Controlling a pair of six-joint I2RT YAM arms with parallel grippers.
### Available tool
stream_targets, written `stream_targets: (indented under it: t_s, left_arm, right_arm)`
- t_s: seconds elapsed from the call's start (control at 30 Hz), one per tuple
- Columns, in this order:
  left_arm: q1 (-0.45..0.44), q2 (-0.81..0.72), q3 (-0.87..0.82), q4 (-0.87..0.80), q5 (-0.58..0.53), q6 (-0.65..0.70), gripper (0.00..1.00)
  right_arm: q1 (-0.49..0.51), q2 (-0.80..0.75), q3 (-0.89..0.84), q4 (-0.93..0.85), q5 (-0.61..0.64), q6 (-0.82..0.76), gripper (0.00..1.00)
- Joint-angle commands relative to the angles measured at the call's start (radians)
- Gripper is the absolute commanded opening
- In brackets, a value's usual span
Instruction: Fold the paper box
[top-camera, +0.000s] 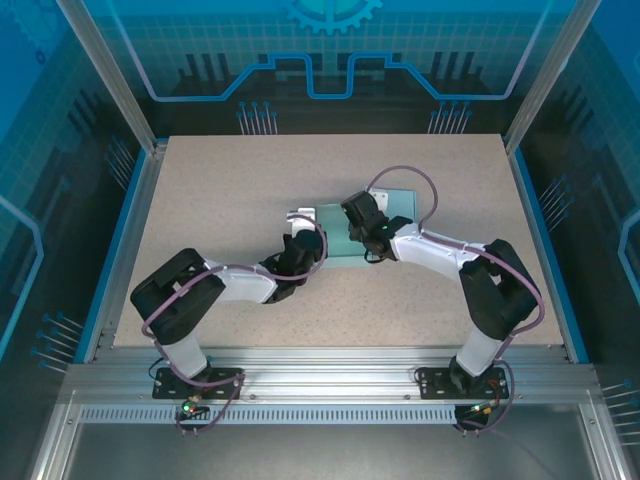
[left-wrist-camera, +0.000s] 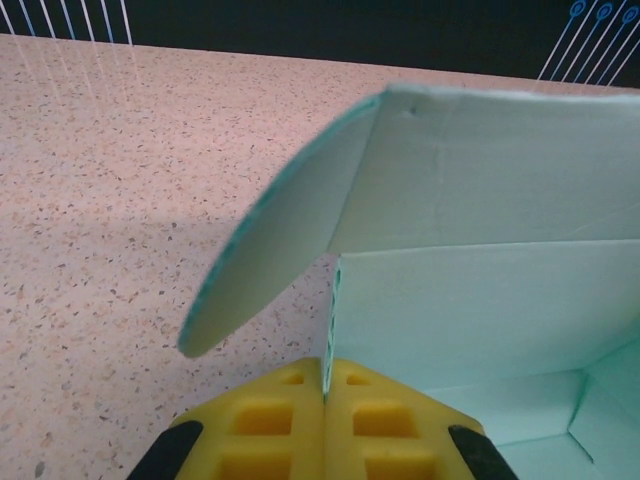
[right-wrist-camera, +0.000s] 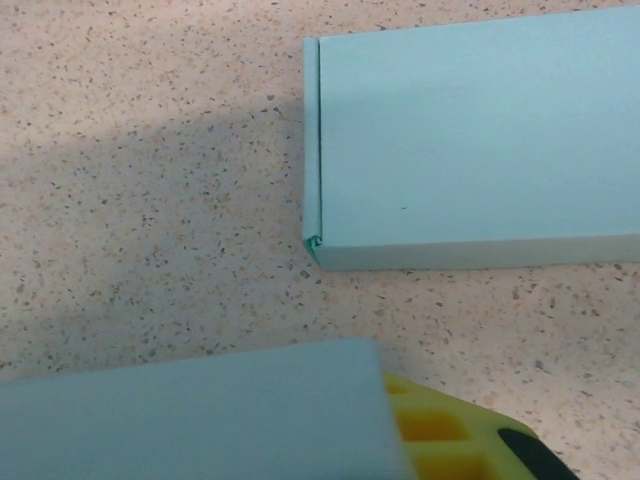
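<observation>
Speckled beige worktop (top-camera: 220, 190). The pale teal paper box (top-camera: 398, 208) sits mid-worktop between both arms, partly folded. Its rounded flap (left-wrist-camera: 270, 240) is raised, and the interior corner in view is bare card. The left end effector (left-wrist-camera: 324, 388) is pinched closed on a box wall edge. The right end effector (top-camera: 362, 222) is at the box; a card panel partly covers it, and it is part open.

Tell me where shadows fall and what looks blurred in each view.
Left wrist: a soft shadow lies on the table beside the box flap. Right wrist: a broad shadow crosses the table's left side; the near panel is blurred. Top external: even light, with faint shadows under the arms.
</observation>
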Motion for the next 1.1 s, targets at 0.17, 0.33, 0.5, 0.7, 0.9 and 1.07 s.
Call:
stream_targets:
  t_s: [0.17, 0.33, 0.5, 0.7, 0.9, 1.07]
  left_arm:
    - [-0.026, -0.018, -0.121, 0.064, 0.187, -0.111, 0.0]
    - [-0.028, -0.022, -0.162, 0.087, 0.249, -0.16, 0.0]
    - [-0.035, -0.038, -0.209, 0.092, 0.254, -0.183, 0.0]
    - [-0.048, -0.024, -0.251, 0.116, 0.256, -0.183, 0.01]
    - [-0.06, -0.024, -0.295, 0.14, 0.258, -0.178, 0.01]
    - [-0.062, -0.003, -0.34, 0.186, 0.239, -0.166, 0.01]
  right_arm:
    - [0.076, -0.05, -0.104, 0.062, -0.049, 0.062, 0.22]
    - [0.098, -0.063, -0.153, 0.079, -0.028, 0.073, 0.22]
    - [0.122, -0.067, -0.172, 0.071, -0.004, 0.08, 0.21]
    - [0.15, -0.067, -0.196, 0.075, 0.019, 0.101, 0.2]
    - [0.173, -0.074, -0.259, 0.104, 0.032, 0.122, 0.19]
    - [0.186, -0.077, -0.295, 0.133, 0.037, 0.132, 0.19]
